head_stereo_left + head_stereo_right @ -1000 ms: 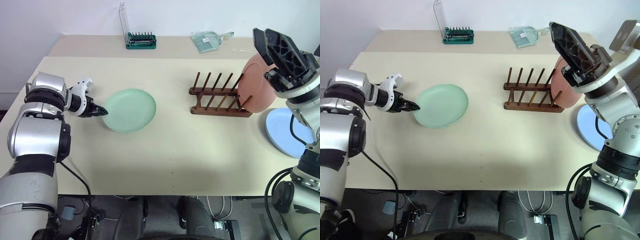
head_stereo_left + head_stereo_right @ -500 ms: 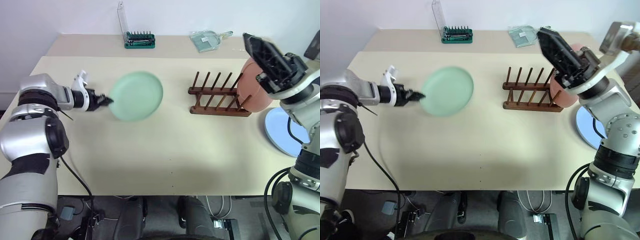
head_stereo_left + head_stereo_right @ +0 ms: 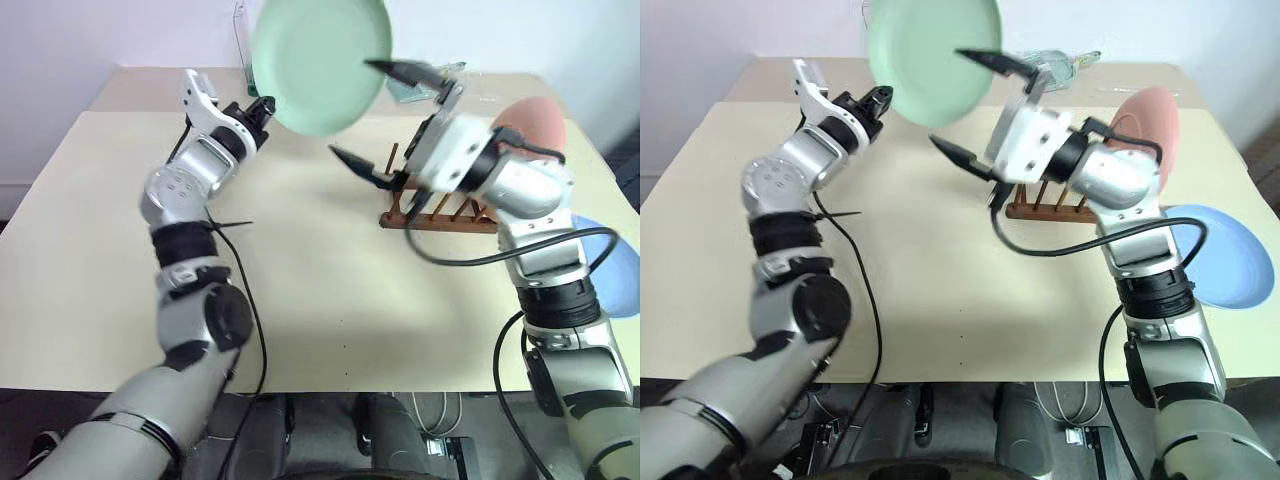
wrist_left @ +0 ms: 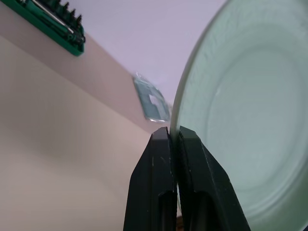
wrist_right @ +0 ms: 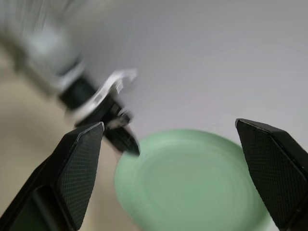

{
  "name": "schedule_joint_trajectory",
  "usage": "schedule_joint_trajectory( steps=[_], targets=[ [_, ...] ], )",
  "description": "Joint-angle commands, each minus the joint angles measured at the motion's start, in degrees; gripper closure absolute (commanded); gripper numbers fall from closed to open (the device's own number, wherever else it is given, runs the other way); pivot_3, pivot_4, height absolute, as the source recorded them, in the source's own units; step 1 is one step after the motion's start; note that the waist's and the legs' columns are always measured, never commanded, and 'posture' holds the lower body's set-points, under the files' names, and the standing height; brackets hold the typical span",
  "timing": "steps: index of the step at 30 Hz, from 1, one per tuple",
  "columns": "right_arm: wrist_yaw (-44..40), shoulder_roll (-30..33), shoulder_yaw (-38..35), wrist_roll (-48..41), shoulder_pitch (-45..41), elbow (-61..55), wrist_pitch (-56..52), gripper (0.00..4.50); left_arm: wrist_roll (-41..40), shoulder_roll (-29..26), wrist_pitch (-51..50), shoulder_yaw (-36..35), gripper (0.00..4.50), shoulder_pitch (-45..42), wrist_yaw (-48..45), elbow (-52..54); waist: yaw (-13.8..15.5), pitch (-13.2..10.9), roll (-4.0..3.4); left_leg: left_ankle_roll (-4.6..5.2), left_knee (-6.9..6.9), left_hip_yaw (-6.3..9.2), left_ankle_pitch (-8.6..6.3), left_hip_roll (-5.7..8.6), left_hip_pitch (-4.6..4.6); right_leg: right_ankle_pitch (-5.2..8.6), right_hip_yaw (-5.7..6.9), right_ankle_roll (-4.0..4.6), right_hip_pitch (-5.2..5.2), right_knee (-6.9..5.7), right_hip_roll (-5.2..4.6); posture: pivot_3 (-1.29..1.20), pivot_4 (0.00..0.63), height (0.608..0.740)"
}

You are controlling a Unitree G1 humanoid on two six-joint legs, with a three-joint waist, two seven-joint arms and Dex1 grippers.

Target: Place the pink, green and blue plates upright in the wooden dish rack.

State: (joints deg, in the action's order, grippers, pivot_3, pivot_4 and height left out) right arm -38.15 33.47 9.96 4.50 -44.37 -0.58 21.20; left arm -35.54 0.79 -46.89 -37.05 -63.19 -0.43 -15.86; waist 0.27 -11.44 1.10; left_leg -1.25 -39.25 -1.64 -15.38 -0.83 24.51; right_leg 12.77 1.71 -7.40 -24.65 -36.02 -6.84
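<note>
Bright even light, soft shadows; right wrist view motion-blurred

A lab or test room: a bare cream tabletop (image 3: 300,300) against a plain white wall (image 3: 80,40), cables (image 3: 440,440) on the floor beneath.

Both arms have silver-grey segmented shells with black joint bands. An external black cable runs along each forearm. The right gripper (image 3: 380,112) has slim, pointed black fingers.

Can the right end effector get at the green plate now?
Probably yes. The right end effector is open and faces the green plate, which the left end effector holds up by its rim; nothing stands between them.
</note>
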Motion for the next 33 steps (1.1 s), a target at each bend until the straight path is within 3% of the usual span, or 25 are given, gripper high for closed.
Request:
schedule_joint_trajectory(
  steps=[1,11,27,31,33],
  targets=[
    [3.5,1.0,0.0,7.1,-1.7,2.6,7.2,0.00,0.3,2.6,3.4,6.1,4.46,0.0,5.0,12.8,0.0,0.0,0.00,-0.01,0.02,0.00,0.01,0.00,-0.02,0.00,0.00,0.01,0.01,0.01,0.00,0.00,0.150,0.724],
    [14.2,3.4,-1.7,22.5,-5.8,9.0,7.3,0.00,-0.1,3.2,1.0,15.6,4.46,4.0,8.8,21.5,0.1,0.0,-0.01,-0.02,0.00,0.01,0.02,0.00,-0.16,0.01,0.00,0.02,0.15,0.14,0.02,0.00,0.150,0.724],
    [16.7,2.4,1.5,26.3,-4.8,12.0,5.5,0.00,-2.6,3.5,-1.3,19.6,4.46,5.4,9.0,24.0,0.3,0.0,-0.01,-0.02,0.01,0.04,0.02,0.00,-0.14,0.01,0.01,0.03,0.17,0.22,0.03,0.00,0.150,0.724],
    [17.6,2.5,1.2,26.8,-5.1,13.5,4.5,1.27,-2.9,3.1,-1.8,20.6,4.50,5.6,8.8,24.5,0.3,0.0,-0.01,-0.02,0.01,0.04,0.02,0.00,-0.14,0.01,0.02,0.03,0.18,0.23,0.04,0.00,0.150,0.724],
    [18.2,2.7,1.1,27.3,-5.5,14.0,4.1,2.37,-3.1,3.0,-2.0,20.8,4.50,5.7,8.9,24.6,0.3,0.0,0.00,-0.02,0.01,0.04,0.02,0.00,-0.14,0.01,0.02,0.03,0.18,0.24,0.04,0.00,0.150,0.724]
  ],
)
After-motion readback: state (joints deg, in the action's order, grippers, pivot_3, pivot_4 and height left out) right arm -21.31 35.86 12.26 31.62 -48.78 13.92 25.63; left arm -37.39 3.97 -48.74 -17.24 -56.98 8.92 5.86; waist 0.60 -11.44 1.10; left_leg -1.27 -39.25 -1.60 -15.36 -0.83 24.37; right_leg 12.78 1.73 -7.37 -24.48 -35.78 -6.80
